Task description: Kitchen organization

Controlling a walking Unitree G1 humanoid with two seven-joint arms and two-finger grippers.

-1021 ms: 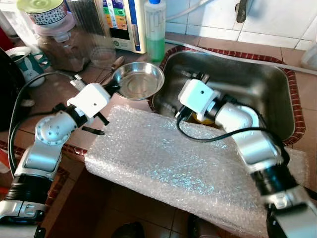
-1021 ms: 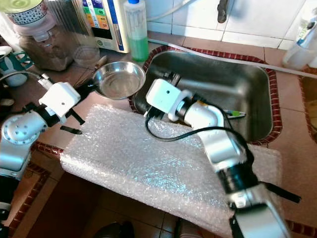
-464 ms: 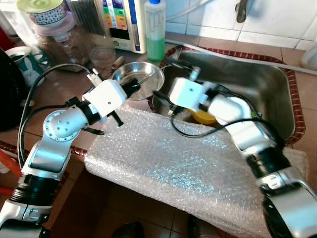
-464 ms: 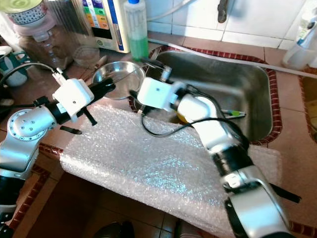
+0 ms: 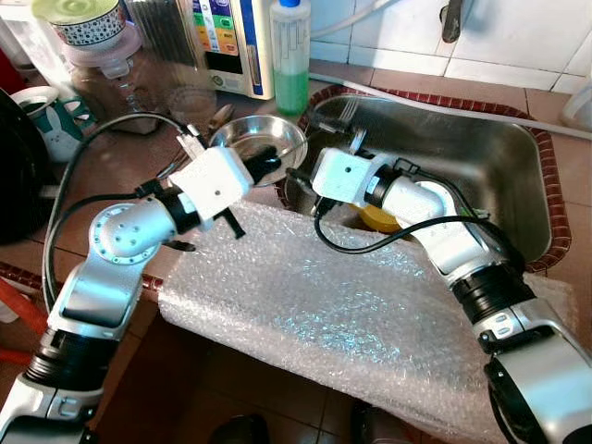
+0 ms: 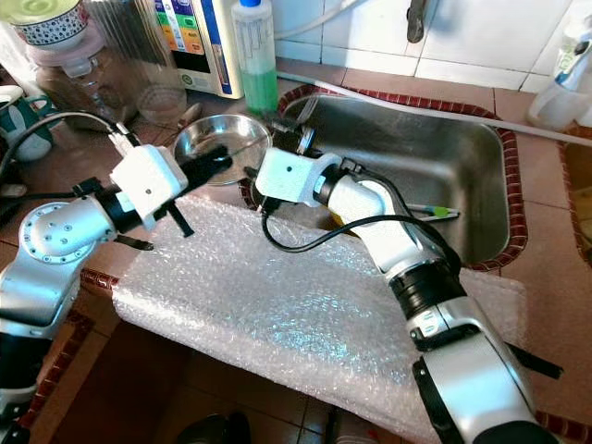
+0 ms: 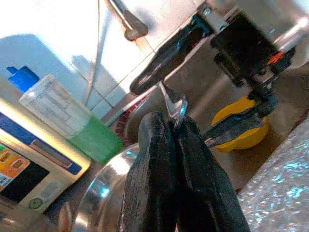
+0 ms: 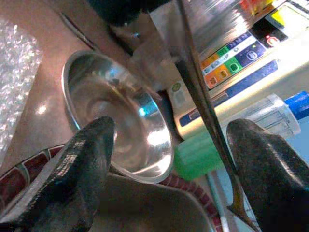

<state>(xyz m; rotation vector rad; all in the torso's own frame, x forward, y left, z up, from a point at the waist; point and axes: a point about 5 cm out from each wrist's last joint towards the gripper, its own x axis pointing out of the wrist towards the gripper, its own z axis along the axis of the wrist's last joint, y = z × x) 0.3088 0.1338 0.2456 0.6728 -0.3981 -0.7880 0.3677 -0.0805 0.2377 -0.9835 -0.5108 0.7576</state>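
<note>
Here, handover: a thin metal utensil (image 7: 173, 104) passes between arms above the steel bowl (image 5: 250, 139).
Left gripper (image 7: 175, 126): pinched shut on its end.
Right gripper (image 8: 178, 159): spread wide around the shaft.
Advice: right should close firmly before left releases.

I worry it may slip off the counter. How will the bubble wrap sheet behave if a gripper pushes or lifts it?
Probably floppy: the bubble wrap already droops over the front edge of the counter. Likely very light, so a push would slide or bunch it. Lifted at one corner, it would probably sag.
</note>
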